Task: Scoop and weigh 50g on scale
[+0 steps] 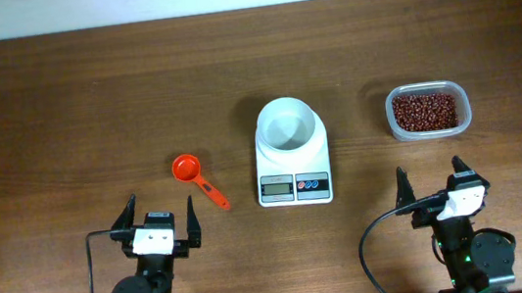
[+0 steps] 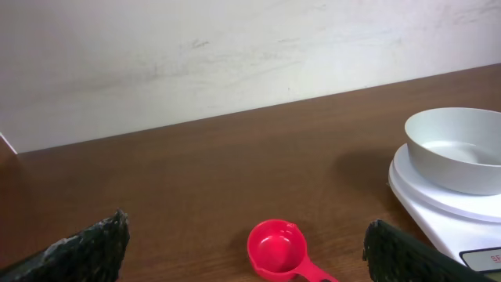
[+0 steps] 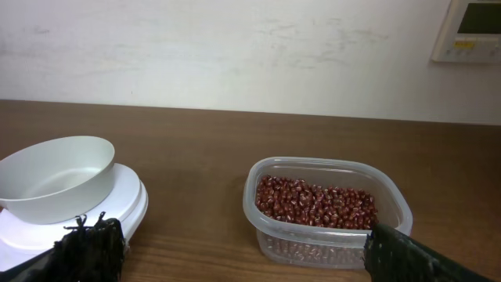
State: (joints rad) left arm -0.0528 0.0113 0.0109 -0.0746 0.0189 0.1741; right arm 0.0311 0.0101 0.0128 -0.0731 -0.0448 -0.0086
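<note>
Brown wood surface, left jaws and right jaws both wide open, empty; red scoop (image 1: 185,167) lies by the left jaws, handle slanting toward near edge.

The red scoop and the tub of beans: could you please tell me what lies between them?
The scale, with a white bowl on top, stands between the scoop and the tub; the overhead view shows it.

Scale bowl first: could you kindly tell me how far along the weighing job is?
Done: nothing; the bowl on the scale is empty. In hand: nothing; both arms' jaws stand open, and the red scoop lies ungrasped. Left: grasp it, scoop beans from the tub, fill to target.
</note>
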